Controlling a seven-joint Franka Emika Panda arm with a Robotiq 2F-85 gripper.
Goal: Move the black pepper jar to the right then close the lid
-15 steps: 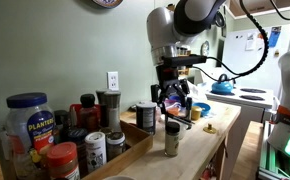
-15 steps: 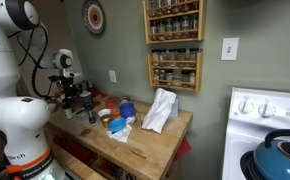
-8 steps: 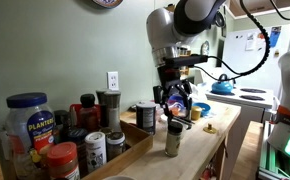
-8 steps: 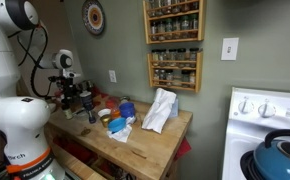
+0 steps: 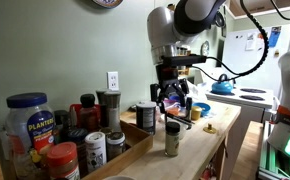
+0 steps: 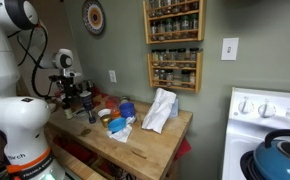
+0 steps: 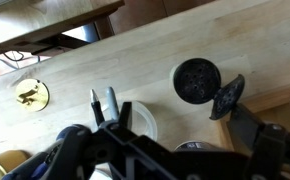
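Black pepper jar [image 5: 172,140]: slim clear cylinder, upright on wooden counter [image 5: 201,152]. Perforated top showing, lid [image 7: 228,97] flipped open. Gripper [image 5: 174,106] above, jaws apart, empty.

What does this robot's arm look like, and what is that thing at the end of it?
The arm is a chain of smooth, rounded white segments with dark bands at the joints. A thin black cable loops away from it. At its end sits a boxy black gripper with two flat, dark fingers. The name FRANKA is readable at the arm's base.
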